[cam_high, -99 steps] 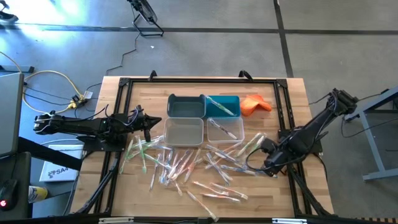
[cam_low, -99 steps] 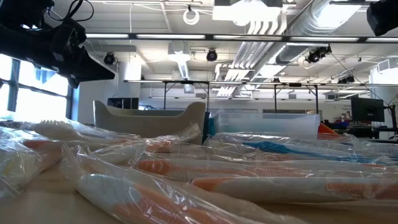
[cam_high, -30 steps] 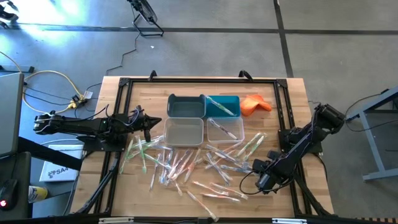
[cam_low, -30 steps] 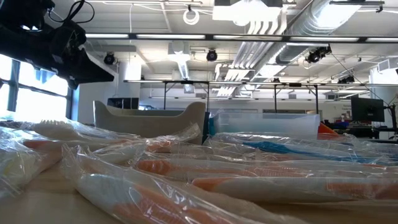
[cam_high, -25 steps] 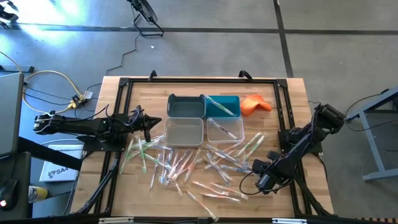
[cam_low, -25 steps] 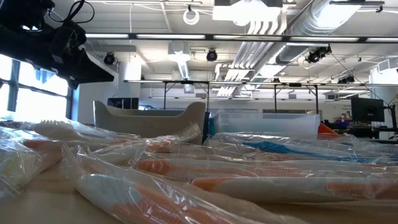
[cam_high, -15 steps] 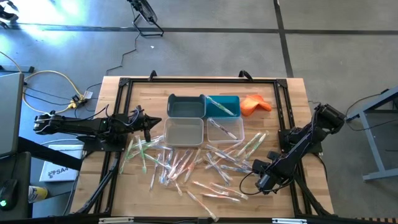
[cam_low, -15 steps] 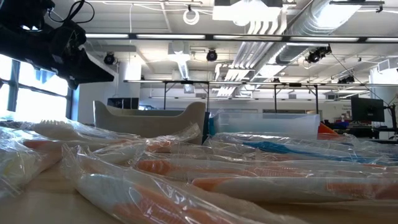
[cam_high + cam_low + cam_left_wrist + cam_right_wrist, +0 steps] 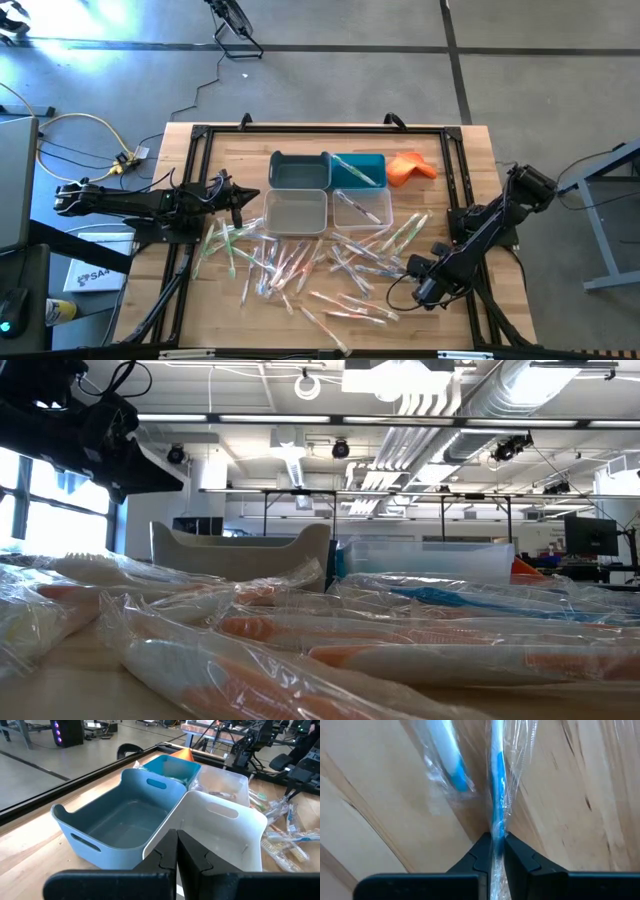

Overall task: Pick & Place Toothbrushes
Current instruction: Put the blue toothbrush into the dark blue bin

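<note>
High view straight down over table [image 9: 200,300]; low view level, close behind toothbrushes [image 9: 330,635], shared with high

The table [image 9: 470,150] is pale wood with a streaky grain, edged by a black frame [image 9: 200,135]. At its 12 o'clock sit a grey-blue bin [image 9: 299,170], a teal bin [image 9: 358,171], a whitish bin [image 9: 295,211] and a clear bin [image 9: 362,207]; beside them lies an orange cloth [image 9: 410,166]. The toothbrushes [image 9: 320,270] show green, pink-red, blue and white in clear wrap. Both hands are black: left [image 9: 176,851], right [image 9: 495,851].

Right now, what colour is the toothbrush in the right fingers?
Blue toothbrush, in a clear wrapper; the right wrist view shows it best.
</note>
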